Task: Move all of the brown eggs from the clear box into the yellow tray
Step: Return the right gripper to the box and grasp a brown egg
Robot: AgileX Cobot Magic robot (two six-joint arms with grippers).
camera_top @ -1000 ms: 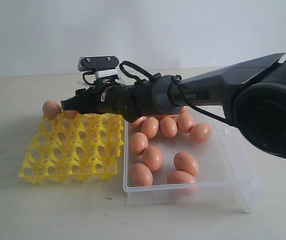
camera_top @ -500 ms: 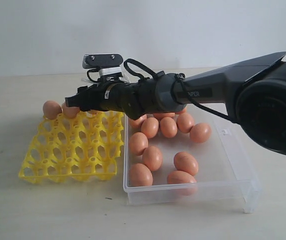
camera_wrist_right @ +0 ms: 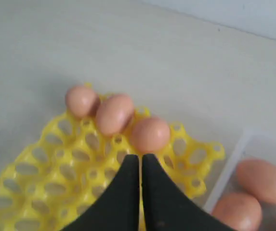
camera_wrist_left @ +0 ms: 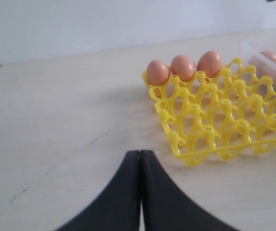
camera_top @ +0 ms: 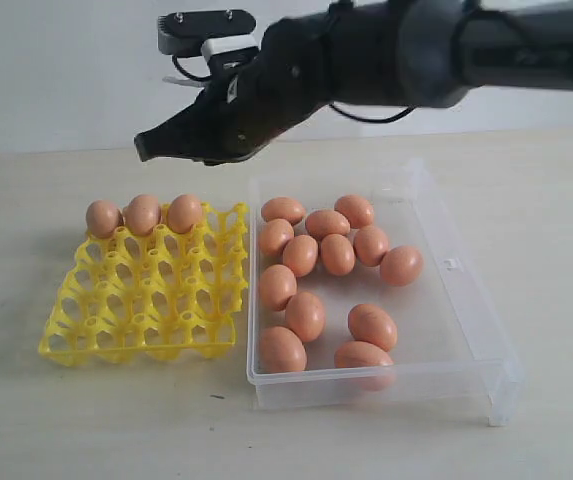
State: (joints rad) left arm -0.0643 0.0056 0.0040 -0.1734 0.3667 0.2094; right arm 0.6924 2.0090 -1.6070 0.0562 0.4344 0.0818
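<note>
Exterior camera: off the arms, well above table height, looking down at a slant towards the back wall (camera_top: 46,70), mid-range; takes in the whole yellow tray (camera_top: 116,335) and clear box (camera_top: 436,335) side by side. Left wrist camera: low, close over the tabletop (camera_wrist_left: 56,120), looking almost level across it at one tray corner, left gripper (camera_wrist_left: 140,155) in the foreground. Right wrist camera: higher, looking steeply down past the right gripper (camera_wrist_right: 140,158) onto the tray. All three views share the three brown eggs (camera_top: 144,214) in the tray's end row and some of the box.
</note>
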